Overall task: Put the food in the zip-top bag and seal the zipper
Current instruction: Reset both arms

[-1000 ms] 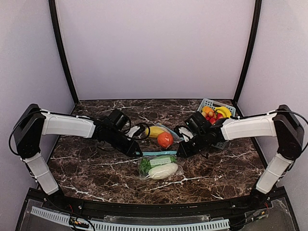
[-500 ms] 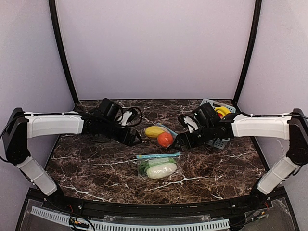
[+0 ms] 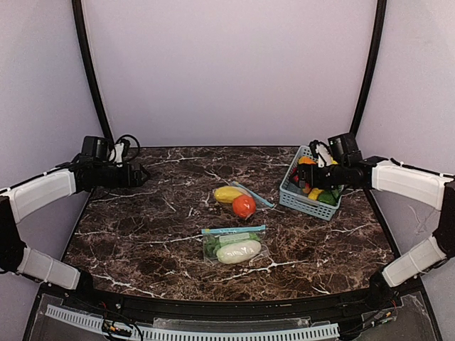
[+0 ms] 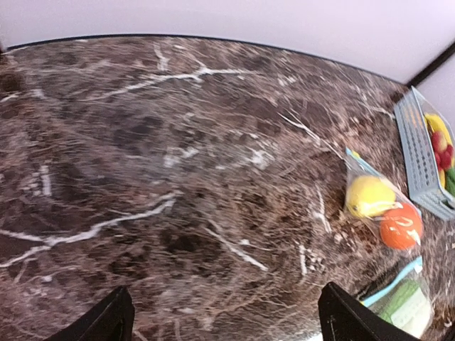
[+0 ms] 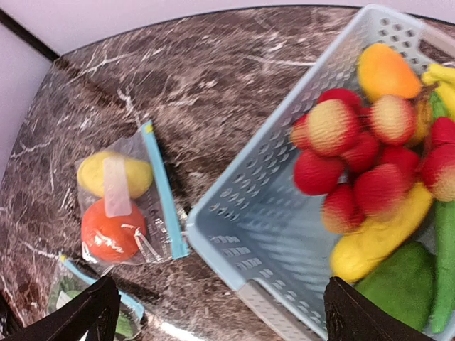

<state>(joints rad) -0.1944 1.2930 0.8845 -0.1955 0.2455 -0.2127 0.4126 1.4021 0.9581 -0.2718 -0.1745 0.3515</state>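
Both my claws stand spread wide and carry nothing: my left claw (image 4: 226, 302) hangs over bare surface (image 4: 142, 142), and my right claw (image 5: 220, 291) hovers above the near wall of the blue basket (image 5: 234, 213), which is heaped with other fruit. The food lies bagged between the two. Off to the left of my right claw, just beside the basket's corner, one zip-top bag (image 5: 135, 153) holds the yellow oblong (image 5: 89, 174) and the orange-red ball (image 5: 106, 238), touching each other. Nearer my bases and well apart from either claw, a second bag (image 3: 233, 249) holds the white oblong (image 3: 240, 251) and the green piece (image 3: 213, 245), with its blue zipper strip (image 3: 233, 229) across the far edge. I judge the filling done, but from these views I cannot tell whether either zipper is pressed shut along its whole length. That is the main risk: an unsealed stretch would let a glossy piece slide out as soon as a bag is lifted or nudged. The other risk sits under my right claw. If it drops from here, it meets the basket wall or closes on fruit that has no part in this job, and a shoved basket would push the neighbouring bag.
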